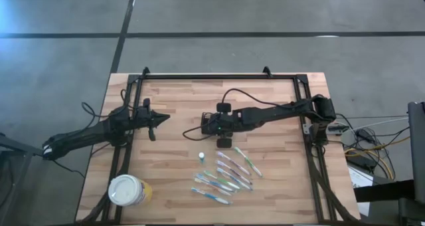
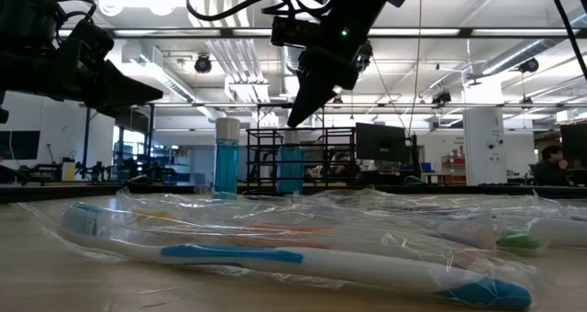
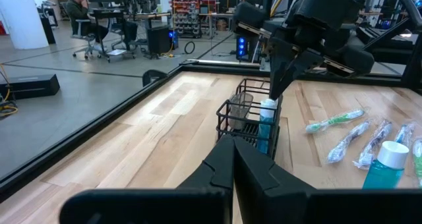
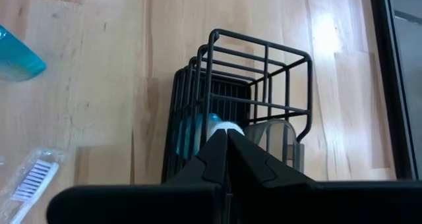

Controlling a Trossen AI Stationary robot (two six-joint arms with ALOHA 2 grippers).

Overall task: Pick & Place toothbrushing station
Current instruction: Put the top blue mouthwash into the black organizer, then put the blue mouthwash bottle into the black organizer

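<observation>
Your right claw (image 3: 275,85) hangs closed just above the caddy (image 3: 247,122) mid-tabletop (image 1: 172,159), not gripping it. Left claw (image 1: 154,119) waits closed, well apart. Wrapped toothbrushes (image 1: 226,173) lie near the caddy w/ a tub (image 1: 127,190).

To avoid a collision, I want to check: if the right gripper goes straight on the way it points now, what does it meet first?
Probably the white-capped blue bottle standing in the black wire caddy: the right gripper, fingers shut, points down at it. Depth is unclear.
</observation>
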